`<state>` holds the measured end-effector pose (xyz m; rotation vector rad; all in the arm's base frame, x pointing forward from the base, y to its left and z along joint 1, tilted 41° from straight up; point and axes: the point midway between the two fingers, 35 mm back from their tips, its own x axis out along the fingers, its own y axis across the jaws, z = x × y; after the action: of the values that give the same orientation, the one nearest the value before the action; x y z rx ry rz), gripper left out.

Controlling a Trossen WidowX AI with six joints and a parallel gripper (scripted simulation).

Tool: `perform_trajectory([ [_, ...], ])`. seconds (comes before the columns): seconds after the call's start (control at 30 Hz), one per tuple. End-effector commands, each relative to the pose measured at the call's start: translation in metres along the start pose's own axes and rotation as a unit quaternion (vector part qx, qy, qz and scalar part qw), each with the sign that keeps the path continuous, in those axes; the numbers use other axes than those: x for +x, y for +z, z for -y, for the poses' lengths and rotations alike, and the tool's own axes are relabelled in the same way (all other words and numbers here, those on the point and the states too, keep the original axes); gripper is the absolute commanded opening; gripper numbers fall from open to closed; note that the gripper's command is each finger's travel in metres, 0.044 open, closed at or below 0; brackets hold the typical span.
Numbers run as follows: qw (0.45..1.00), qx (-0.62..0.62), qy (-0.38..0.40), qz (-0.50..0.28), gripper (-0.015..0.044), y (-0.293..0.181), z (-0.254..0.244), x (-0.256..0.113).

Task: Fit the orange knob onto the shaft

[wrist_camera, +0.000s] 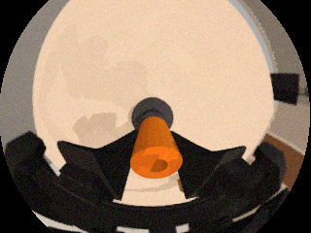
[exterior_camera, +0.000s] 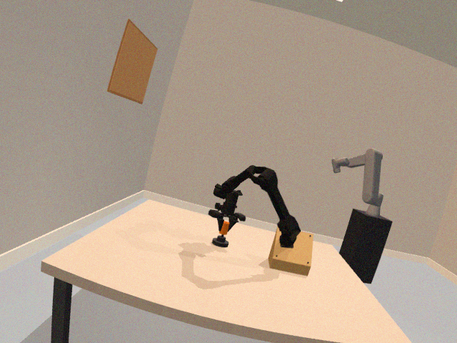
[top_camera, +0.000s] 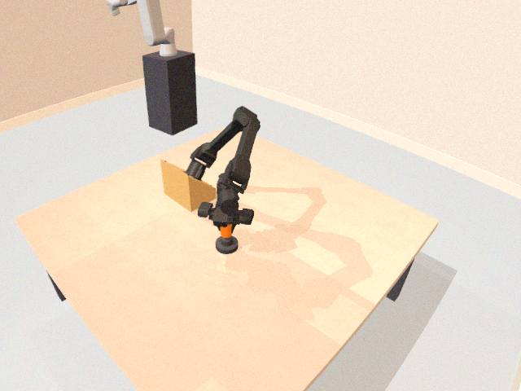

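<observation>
The orange knob (top_camera: 225,230) (exterior_camera: 223,227) (wrist_camera: 155,138) is between the fingers of my gripper (top_camera: 226,227) (exterior_camera: 224,226) (wrist_camera: 154,133), which is shut on it. The knob is over the round dark pedestal (top_camera: 226,248) (exterior_camera: 220,242) (wrist_camera: 164,108), tilted slightly in the exterior view. Its lower end is above the pedestal's wide base, with a short dark part of the pedestal or shaft showing between them. The wrist view shows the knob's top with a hole in it. The shaft's flat side is hidden, and I cannot tell how far the shaft is inside the knob.
The arm's base stands on a yellow-brown wooden block (top_camera: 178,186) (exterior_camera: 289,266) on the table (top_camera: 168,294) (exterior_camera: 166,280). A grey arm (top_camera: 151,20) (exterior_camera: 372,177) on a dark stand (top_camera: 170,92) (exterior_camera: 363,244) is beyond the table. A brown board (exterior_camera: 133,62) hangs on the wall.
</observation>
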<state>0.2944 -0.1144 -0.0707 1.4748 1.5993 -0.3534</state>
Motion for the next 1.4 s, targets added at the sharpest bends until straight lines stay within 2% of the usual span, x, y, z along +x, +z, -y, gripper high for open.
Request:
perform_trajectory([
  [0.0, 1.0, 0.001, 0.0, 0.002, 0.0, 0.0, -0.0003, 0.0001],
  [0.3, 1.0, 0.005, 0.0, 0.002, 0.0, 0.0007, -0.0021, -0.0045],
  [0.57, 0.994, 0.105, 0.0, 0.002, 0.0, 0.0013, -0.0033, -0.0027],
  [1.37, 0.994, 0.105, 0.0, 0.002, 0.0, 0.0007, -0.0011, -0.001],
])
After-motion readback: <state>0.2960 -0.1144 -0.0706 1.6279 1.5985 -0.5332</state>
